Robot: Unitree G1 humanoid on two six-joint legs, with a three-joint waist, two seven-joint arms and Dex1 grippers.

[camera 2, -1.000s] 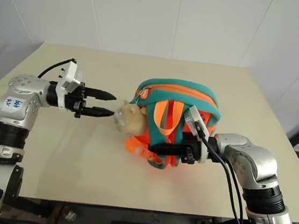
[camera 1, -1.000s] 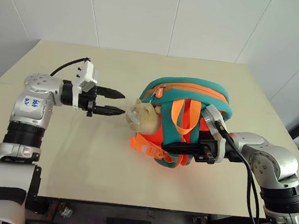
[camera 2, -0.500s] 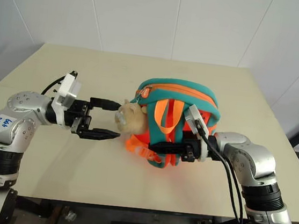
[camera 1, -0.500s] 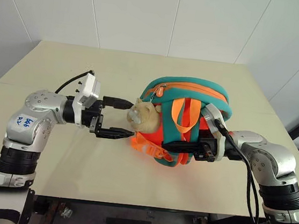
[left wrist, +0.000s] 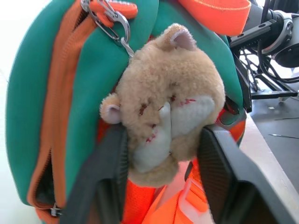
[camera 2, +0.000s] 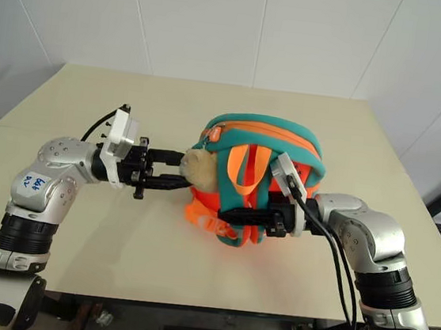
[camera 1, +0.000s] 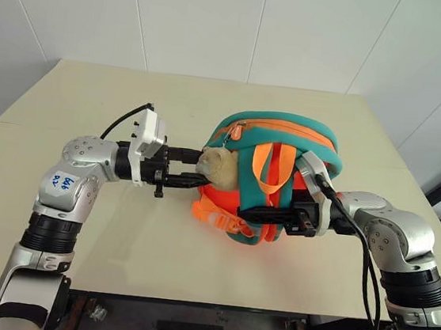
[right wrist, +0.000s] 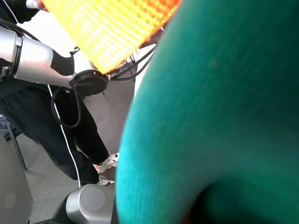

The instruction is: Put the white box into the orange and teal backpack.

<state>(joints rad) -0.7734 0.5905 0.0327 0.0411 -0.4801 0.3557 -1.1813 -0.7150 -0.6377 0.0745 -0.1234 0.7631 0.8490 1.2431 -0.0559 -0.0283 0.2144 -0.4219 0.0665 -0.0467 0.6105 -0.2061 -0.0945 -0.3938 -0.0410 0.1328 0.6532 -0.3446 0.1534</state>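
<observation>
The backpack (camera 1: 271, 179) stands on the table (camera 1: 118, 225), the right gripper (camera 1: 248, 214) closed on its straps while the left gripper (left wrist: 163, 186) is closing around the plush charm (left wrist: 170, 93); the bag looks zipped, so opening it should come next.

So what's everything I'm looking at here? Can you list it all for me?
backpack: one, orange with teal trim and orange straps, on the table between the two arms.
plush animal charm: one, beige, clipped to the backpack's side facing the left arm.
table: one, pale beige, under everything.
wall: white panels, behind the table.
person: one, in dark trousers and light shoes, standing on the floor beyond the table, seen from the right wrist view.
left gripper: one, black fingers on either side of the plush charm.
right gripper: one, black, closed, at the backpack's straps on the near side.
</observation>
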